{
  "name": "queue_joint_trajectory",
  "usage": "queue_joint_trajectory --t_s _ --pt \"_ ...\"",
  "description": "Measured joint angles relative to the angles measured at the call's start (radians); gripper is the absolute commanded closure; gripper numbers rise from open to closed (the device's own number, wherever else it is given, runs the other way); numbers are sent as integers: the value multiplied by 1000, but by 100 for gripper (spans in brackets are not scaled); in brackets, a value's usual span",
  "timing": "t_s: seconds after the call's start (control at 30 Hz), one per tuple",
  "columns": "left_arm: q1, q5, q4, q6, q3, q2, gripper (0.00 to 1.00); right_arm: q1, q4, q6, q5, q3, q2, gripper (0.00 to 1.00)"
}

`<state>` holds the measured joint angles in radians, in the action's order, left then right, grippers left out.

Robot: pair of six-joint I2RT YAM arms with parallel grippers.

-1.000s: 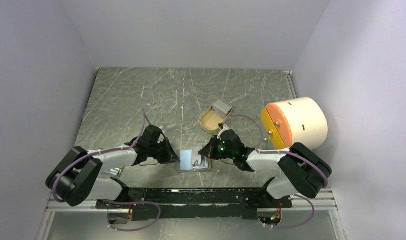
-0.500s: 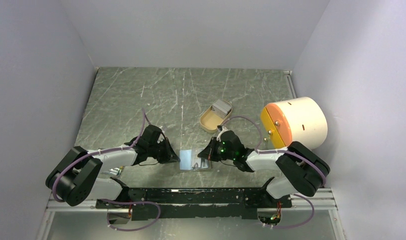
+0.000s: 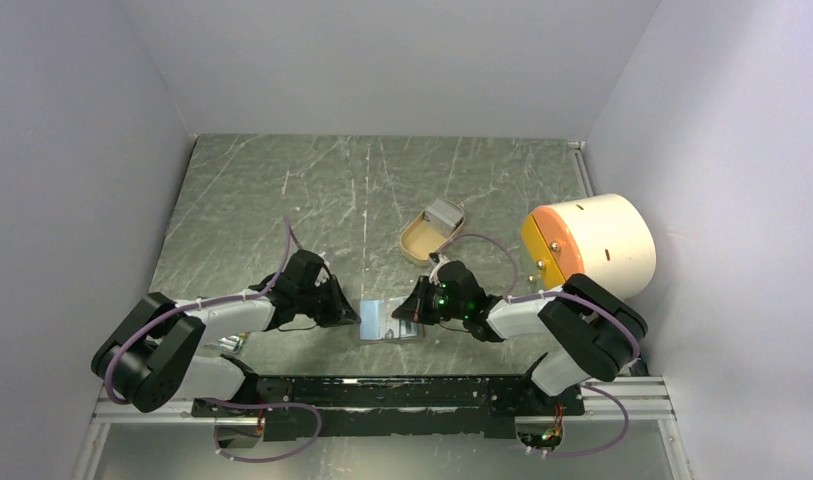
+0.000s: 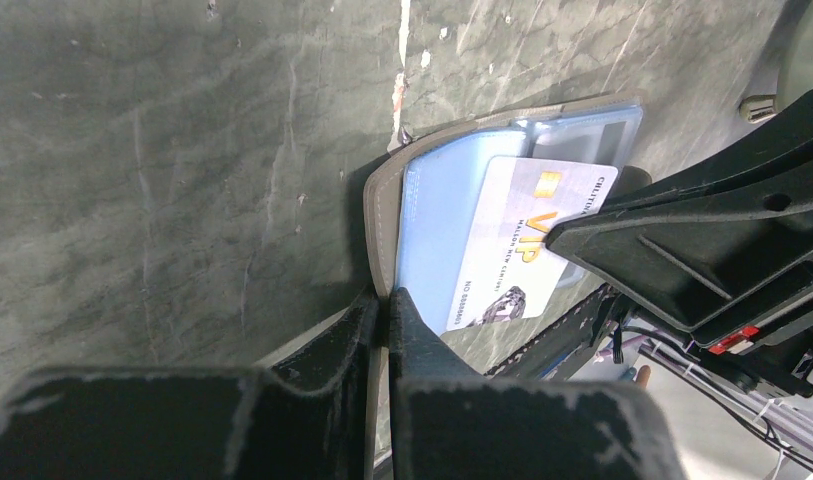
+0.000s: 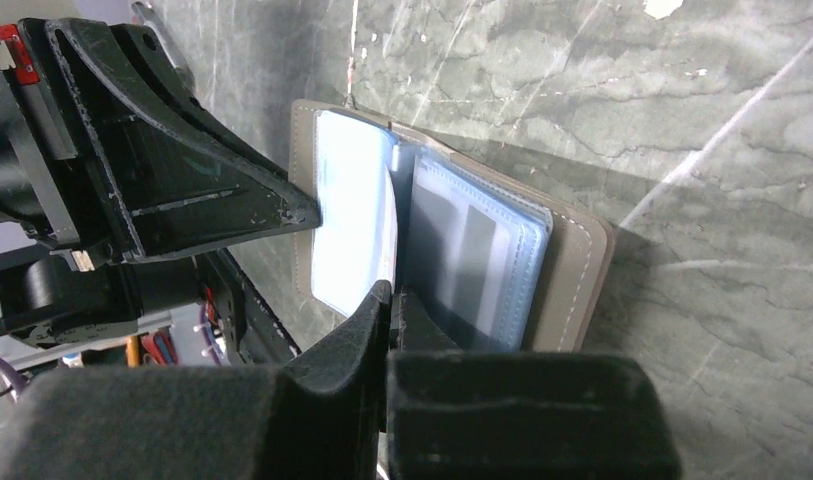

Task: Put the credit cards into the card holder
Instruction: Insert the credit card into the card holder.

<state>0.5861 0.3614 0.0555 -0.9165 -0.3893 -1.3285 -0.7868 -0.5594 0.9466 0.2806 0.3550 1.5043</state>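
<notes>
Card holder [image 4: 380,215]: lower middle of the top view, between both claws; lies open, grey-olive stitched cover, glossy blue plastic sleeves.
Credit card [image 4: 527,250]: thin white rectangle with gold VIP lettering, lying aslant over a blue sleeve.
Left gripper [image 4: 386,305]: matte black fingers pressed together on the holder's cover edge.
Right gripper [image 5: 391,292]: barely open at the card's edge.
Table [image 3: 282,200]: dark green marbled sheet, streaked with white scratches.
Tray [image 3: 419,240]: tan oval plastic, above the holder.
Cylinder [image 3: 602,245]: cream with an orange face, right side.
Walls [image 3: 382,60]: plain pale lilac-grey.
</notes>
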Motion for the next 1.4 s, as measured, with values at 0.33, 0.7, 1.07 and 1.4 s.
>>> queue_joint_trajectory --t_s 0.33,0.7,1.07,1.4 --pt "0 1 0 6 0 0 91 0 47 -9 -2 42 24 66" --pt "0 5 -5 20 -5 11 91 -6 153 -26 -34 76 -22 58" --pt "0 36 2 26 -6 36 91 -32 122 -1 -18 90 16 57" --pt "0 58 8 26 -6 66 91 -41 98 36 2 90 42 55"
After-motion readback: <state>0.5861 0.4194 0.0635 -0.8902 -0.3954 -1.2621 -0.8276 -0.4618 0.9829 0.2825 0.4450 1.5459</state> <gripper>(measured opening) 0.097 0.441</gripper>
